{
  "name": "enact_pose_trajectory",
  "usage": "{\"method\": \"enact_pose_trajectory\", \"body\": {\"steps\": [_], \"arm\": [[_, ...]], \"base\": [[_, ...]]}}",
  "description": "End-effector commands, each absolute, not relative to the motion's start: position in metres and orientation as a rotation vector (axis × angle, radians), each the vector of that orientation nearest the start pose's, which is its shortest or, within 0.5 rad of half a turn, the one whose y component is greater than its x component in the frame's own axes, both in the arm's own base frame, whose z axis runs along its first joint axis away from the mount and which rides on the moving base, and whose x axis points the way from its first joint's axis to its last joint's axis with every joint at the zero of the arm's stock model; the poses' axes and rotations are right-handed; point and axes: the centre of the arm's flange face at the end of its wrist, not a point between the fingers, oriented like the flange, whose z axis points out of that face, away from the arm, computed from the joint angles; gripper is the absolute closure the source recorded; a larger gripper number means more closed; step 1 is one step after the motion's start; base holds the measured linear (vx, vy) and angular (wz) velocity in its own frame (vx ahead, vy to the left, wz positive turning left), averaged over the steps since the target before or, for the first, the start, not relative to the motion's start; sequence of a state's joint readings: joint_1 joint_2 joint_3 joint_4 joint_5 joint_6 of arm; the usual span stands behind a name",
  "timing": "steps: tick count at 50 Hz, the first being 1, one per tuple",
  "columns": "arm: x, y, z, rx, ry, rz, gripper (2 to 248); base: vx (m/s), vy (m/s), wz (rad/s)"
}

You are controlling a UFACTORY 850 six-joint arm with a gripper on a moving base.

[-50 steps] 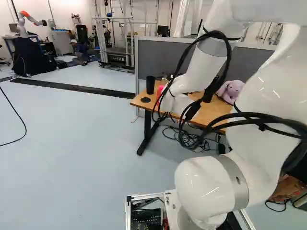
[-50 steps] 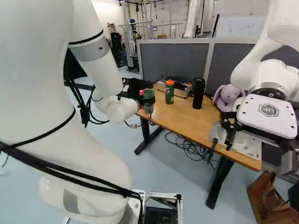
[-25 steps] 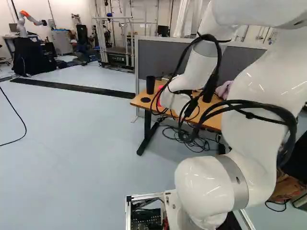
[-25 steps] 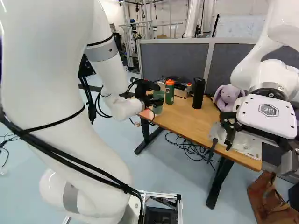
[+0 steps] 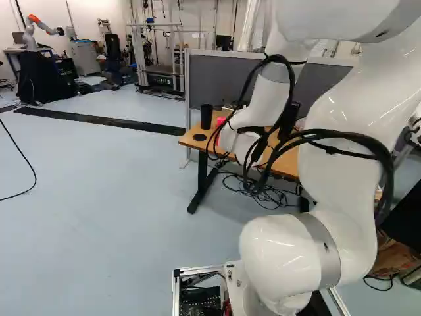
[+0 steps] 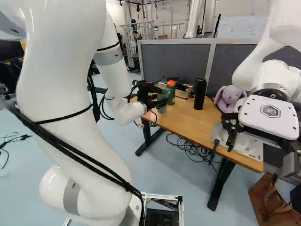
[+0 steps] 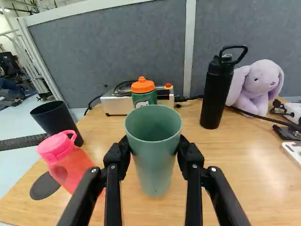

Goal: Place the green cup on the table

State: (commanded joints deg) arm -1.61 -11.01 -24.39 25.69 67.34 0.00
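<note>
The white arm reaches out to the wooden table, and its black gripper has the green cup held between its two fingers, one on each side. The cup is upright, mouth up, toward the table's left end as the right base view shows it — whether its base touches the wood, I can't tell.

Near that end edge are a pink bottle, a black tumbler and a flat black disc. Beyond the cup, toward the partition-side edge, stands a green bottle with an orange lid, a metal box just behind it. Farther along are a black bottle with a loop handle and a purple plush bunny. Another robot reaches over the table's opposite end — the right one in the right base view.
</note>
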Motion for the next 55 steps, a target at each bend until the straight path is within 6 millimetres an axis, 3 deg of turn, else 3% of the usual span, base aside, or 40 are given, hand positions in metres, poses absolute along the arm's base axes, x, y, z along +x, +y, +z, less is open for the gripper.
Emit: {"method": "enact_pose_trajectory", "body": {"steps": [46,52,53,55], "arm": [[0.403,-0.048,0.314,-2.553,0.676,-2.143,129],[0.403,-0.049,0.313,-2.555,0.676,-2.142,123],[0.403,-0.049,0.313,-2.555,0.676,-2.141,92],[0.403,-0.049,0.313,-2.555,0.676,-2.141,92]], "base": [[0.0,0.0,0.0],[0.0,0.0,0.0],[0.0,0.0,0.0],[0.0,0.0,0.0]]}}
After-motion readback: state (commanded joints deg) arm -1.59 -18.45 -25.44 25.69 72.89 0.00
